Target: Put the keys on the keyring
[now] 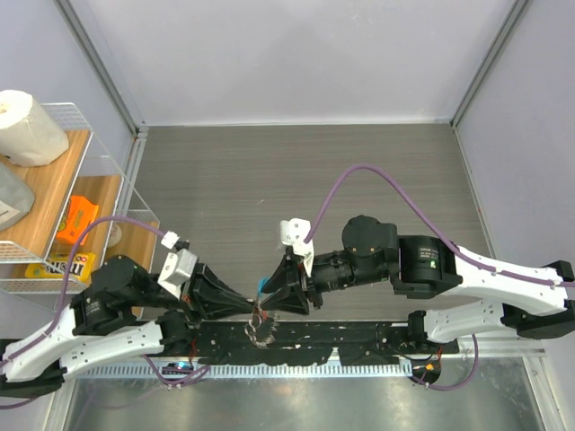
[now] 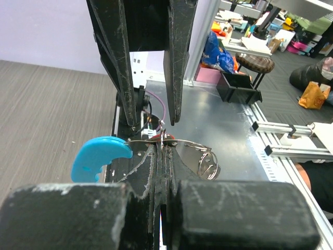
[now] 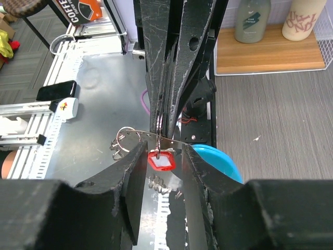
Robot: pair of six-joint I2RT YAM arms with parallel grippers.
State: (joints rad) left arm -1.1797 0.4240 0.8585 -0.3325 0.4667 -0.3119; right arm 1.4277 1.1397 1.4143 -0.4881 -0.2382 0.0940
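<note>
Basically, at near edge of counter [image 1: 296,171], above black base rail [image 1: 314,337]: left pincer [image 1: 254,310] and right pincer [image 1: 268,294] tip to tip. Left pincer squeezed fully together on silvery metal loop of keyring [image 2: 190,145], loop up off the counter. Right pincer parted narrowly, one finger each side of key [image 3: 161,160]; contact unclear. Light-blue crescent tag [image 2: 99,156] just beside left fingertips. Small split rings [image 2: 208,165] at loop's other end. Key red head down, touching loop; threaded or not, cannot tell.

Left end effector [image 1: 250,309] meets right end effector [image 1: 267,296] at keyring [image 1: 261,323].
</note>
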